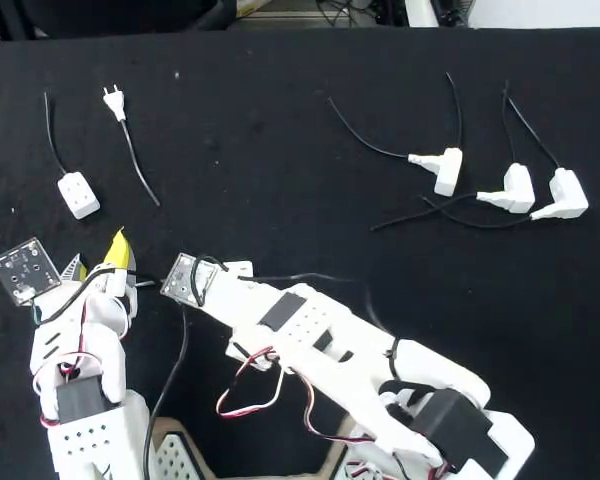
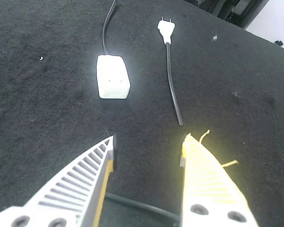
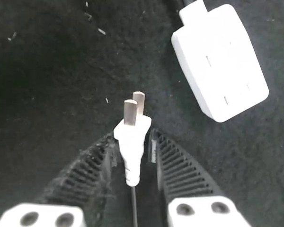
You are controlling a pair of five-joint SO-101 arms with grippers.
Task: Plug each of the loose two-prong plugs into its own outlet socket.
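My right gripper point(image 3: 131, 142) is part open around a white flat-prong plug point(image 3: 132, 126), whose prongs point away from the fingers. A white outlet socket point(image 3: 220, 61) lies just beyond the prongs, off to one side and not touching them. My left gripper point(image 2: 149, 138) is open over bare cloth, with one white and one yellow finger point(image 1: 119, 248). Ahead of it lie a white socket block point(image 2: 112, 77) and a loose round-pin plug point(image 2: 165, 27), each on a black cord. From above, that socket block point(image 1: 78, 194) and plug point(image 1: 114, 100) sit at the far left.
The right arm point(image 1: 320, 340) stretches across the near middle of the black table point(image 1: 260, 150). Three white plug or socket pieces point(image 1: 510, 188) with tangled black cords lie at the far right. A thin cord point(image 1: 300, 277) trails from the right wrist.
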